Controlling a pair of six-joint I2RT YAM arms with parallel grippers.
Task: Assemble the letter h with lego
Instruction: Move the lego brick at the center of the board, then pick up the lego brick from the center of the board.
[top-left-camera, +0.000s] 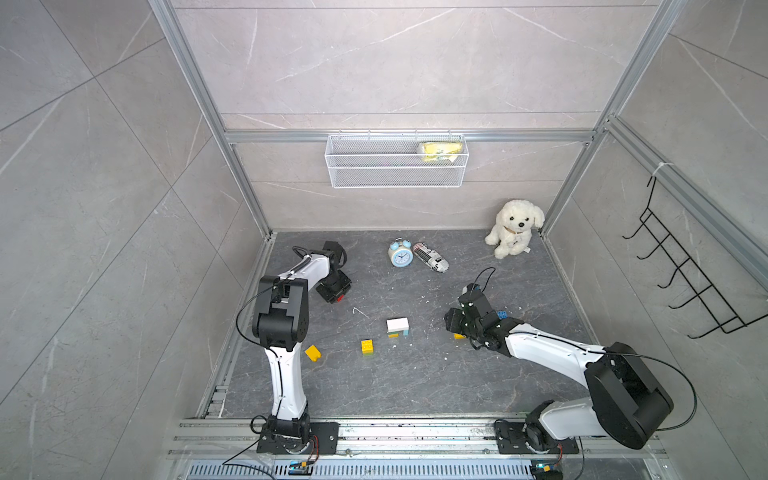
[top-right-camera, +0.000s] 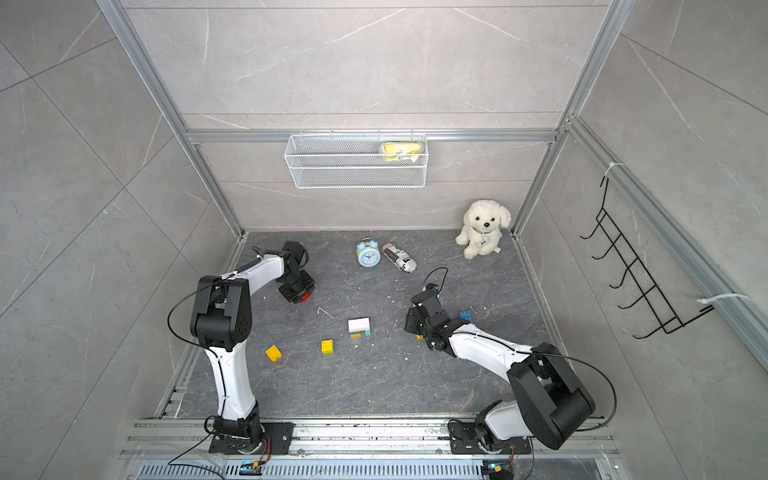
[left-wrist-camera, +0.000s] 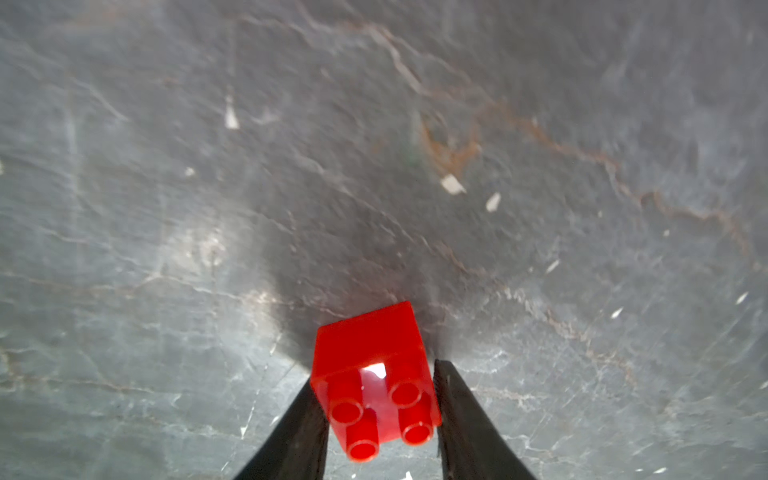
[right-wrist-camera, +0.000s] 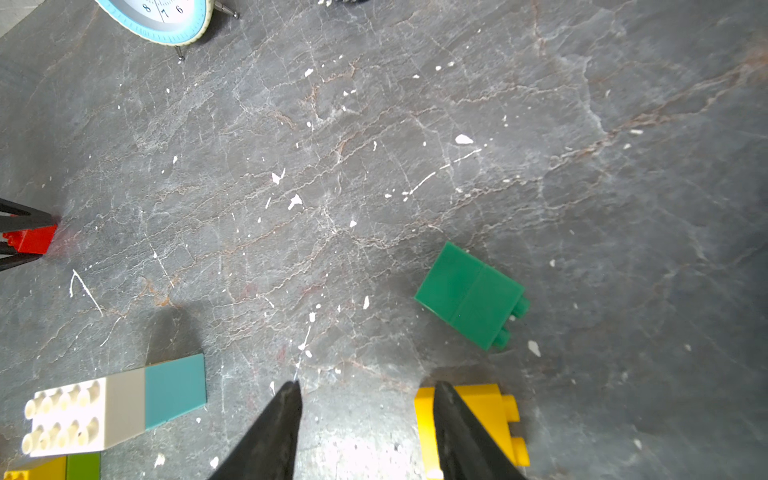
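On the dark stone tabletop (top-left-camera: 415, 382) the h is barely beginning, one white-topped brick stack (top-left-camera: 397, 325) sitting centre-frame; left gripper (left-wrist-camera: 374, 372) is clamping a red studded brick (left-wrist-camera: 365, 345), right gripper (right-wrist-camera: 368, 384) gaping empty.

The red brick (left-wrist-camera: 365, 353) gleamed, glossy opaque plastic; the green brick (right-wrist-camera: 465, 295) looked smooth, duller plastic. The floor (left-wrist-camera: 374, 145) showed matt, veined stone, and the plush dog (top-left-camera: 515, 226) was fluffy cloth.

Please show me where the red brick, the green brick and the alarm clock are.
red brick (left-wrist-camera: 365, 345): left wrist view, on its smooth side.
green brick (right-wrist-camera: 465, 295): right wrist view, on its smooth side.
alarm clock (top-left-camera: 401, 258): a top view, on its dial.
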